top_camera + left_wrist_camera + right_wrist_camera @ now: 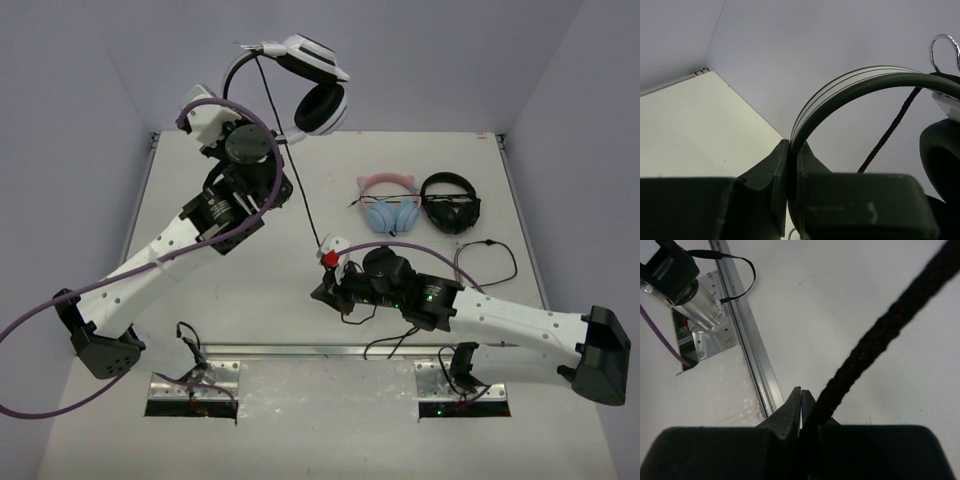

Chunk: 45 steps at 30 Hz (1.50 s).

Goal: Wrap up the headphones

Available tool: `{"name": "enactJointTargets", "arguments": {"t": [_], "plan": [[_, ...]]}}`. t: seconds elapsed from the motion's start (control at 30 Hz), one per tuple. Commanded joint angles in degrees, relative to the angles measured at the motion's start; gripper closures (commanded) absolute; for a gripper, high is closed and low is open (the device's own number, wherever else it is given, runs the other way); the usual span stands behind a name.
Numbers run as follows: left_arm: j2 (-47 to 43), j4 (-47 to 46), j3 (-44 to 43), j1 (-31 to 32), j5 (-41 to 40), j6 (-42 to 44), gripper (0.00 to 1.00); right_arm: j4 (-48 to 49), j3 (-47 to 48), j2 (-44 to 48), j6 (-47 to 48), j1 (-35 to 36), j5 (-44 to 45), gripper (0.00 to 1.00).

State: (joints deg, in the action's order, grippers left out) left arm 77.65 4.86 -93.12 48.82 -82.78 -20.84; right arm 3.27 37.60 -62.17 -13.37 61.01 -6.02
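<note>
The white headphones (315, 85) hang high above the table's far edge. My left gripper (232, 97) is shut on their black-and-white headband (850, 82), with one black ear cushion (940, 155) at the right of the left wrist view. In that view the gripper (792, 150) pinches the band between its fingertips. The thin black cable (290, 165) runs taut from the headset down to my right gripper (324, 270), low over the table's middle. In the right wrist view the gripper (801, 397) is shut, with the cable (880, 335) coming out of it up to the right.
Pink-and-blue cat-ear headphones (388, 200) and all-black headphones (450, 203) lie side by side at the far right. Slack black cable (490, 260) loops on the table beside my right arm. A metal rail (330, 351) runs along the near edge and also shows in the right wrist view (747, 350).
</note>
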Motion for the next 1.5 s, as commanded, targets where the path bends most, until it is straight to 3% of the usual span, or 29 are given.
{"name": "enactJointTargets", "arguments": {"t": [0.0, 0.2, 0.3, 0.4, 0.5, 0.57, 0.63, 0.7, 0.83, 0.93, 1.03, 1.13, 1.23, 1.27, 1.37, 1.47], "plan": [[-1.09, -11.02, -2.25, -1.97, -1.94, -2.80, 1.00, -9.06, 7.19, 1.18, 3.08, 3.23, 0.40, 0.99], [-1.09, -5.14, 3.46, -4.86, 0.07, -9.03, 1.00, -15.83, 16.42, 3.63, 4.14, 5.34, -6.10, 0.99], [-2.05, 3.99, 6.35, -8.11, 4.28, -16.67, 1.00, -18.90, 19.77, 6.09, 5.28, 5.52, -2.71, 0.99], [-2.50, 4.02, 10.40, -11.37, 8.25, -15.99, 1.00, -23.21, 24.59, 7.33, 7.03, 5.43, -2.85, 0.99], [-2.68, -2.38, 17.95, -12.78, 13.95, -9.42, 1.00, -28.66, 31.71, 5.14, 9.05, 5.52, -2.86, 0.99], [-2.68, -14.14, 26.82, -12.78, 22.34, -0.63, 1.00, -31.56, 35.50, 2.34, 12.21, 5.52, -0.67, 0.99], [-2.67, -18.37, 34.45, -12.61, 29.82, -0.08, 1.00, -35.75, 38.84, -0.92, 16.23, 5.43, 4.25, 0.99], [-3.81, -22.41, 39.31, -12.26, 32.41, -0.69, 1.00, -40.33, 43.77, -6.17, 17.75, 5.34, 5.93, 0.99], [-6.10, -26.04, 49.59, -11.90, 39.86, -2.01, 1.00, -42.55, 46.85, -10.68, 21.18, 3.16, 5.33, 0.99], [-8.21, -28.94, 53.21, -11.73, 47.41, -0.87, 1.00, -45.09, 48.35, -13.58, 24.60, -0.80, -1.84, 0.99], [-10.05, -28.69, 56.03, -11.12, 53.94, 0.89, 1.00, -52.99, 51.77, -17.36, 33.21, -2.21, -4.87, 0.99], [-11.81, -29.38, 60.50, -10.41, 60.61, 1.07, 1.00, -50.65, 51.43, -17.81, 36.21, -3.35, 2.66, 0.99], [-13.66, -32.81, 66.92, -8.05, 62.39, 0.54, 1.00, -45.91, 51.08, -18.25, 34.82, -8.26, 5.92, 0.99], [-14.36, -33.25, 67.97, -7.08, 62.22, 0.97, 1.00, -43.89, 50.03, -18.60, 34.11, -9.15, 11.59, 0.99], [-14.37, -30.46, 69.13, -3.21, 58.80, 2.73, 1.00, -40.45, 50.54, -20.87, 31.48, -11.35, 17.08, 0.99], [-13.31, -27.38, 67.99, -0.22, 55.11, 3.17, 1.00, -40.63, 52.13, -22.72, 28.67, -11.27, 15.00, 0.99]]}}
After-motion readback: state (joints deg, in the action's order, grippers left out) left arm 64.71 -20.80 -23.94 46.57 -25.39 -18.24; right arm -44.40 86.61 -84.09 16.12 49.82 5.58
